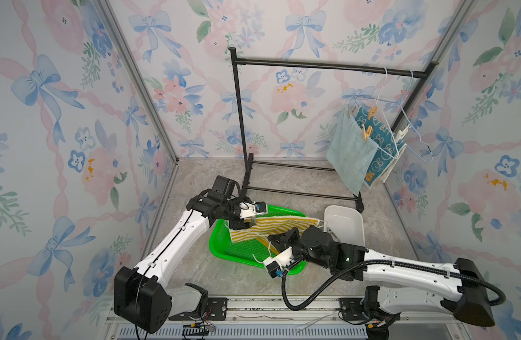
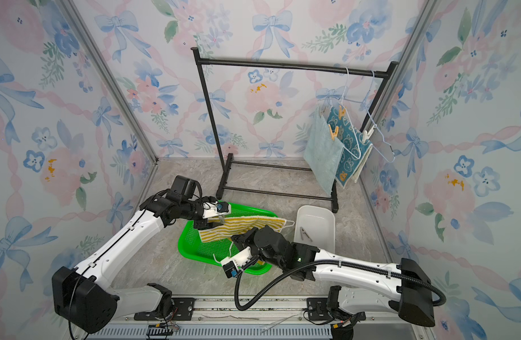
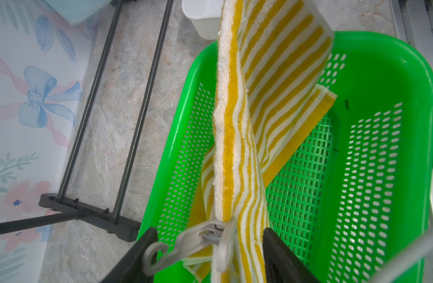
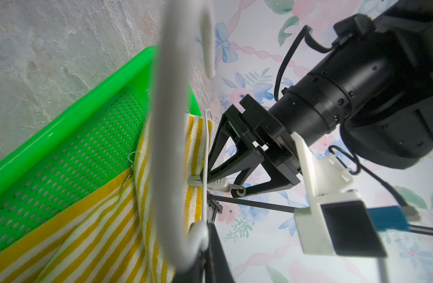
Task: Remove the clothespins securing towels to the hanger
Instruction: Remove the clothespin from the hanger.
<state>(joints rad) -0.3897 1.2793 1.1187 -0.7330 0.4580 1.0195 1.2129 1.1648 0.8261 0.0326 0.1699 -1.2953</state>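
Here, a black garment rack (image 1: 239, 117) stands at the back of a marble-look table (image 1: 194, 265). At one end of the rack hang a pale teal towel (image 1: 350, 150) and a blue bunny towel (image 1: 383, 147), pinned up by tan clothespins (image 1: 366, 131), with a white clothespin (image 1: 402, 132) just beside them.

In front lies a green perforated basket (image 1: 218, 248), near a white bin (image 2: 315, 215) that holds one grey clip (image 2: 306, 234). The bin is likely where removed pins go.

Over the basket hangs the yellow-and-white striped towel (image 1: 271, 225), draped on a white hanger (image 4: 161, 137). Its lower edge rests on the basket floor, probably so it drops in once freed.

The right gripper (image 4: 205, 247) is clamped tight on the hanger's wire, seemingly to steady it. The left gripper (image 3: 208, 235) stands partly open, fingers either side of a grey clothespin (image 3: 203, 239) that bites the towel's top edge. One finger looks to touch a tail, but no squeeze shows.

The pin is pale grey plastic, with a metal spring at its middle and a curled tip on one splayed tail.
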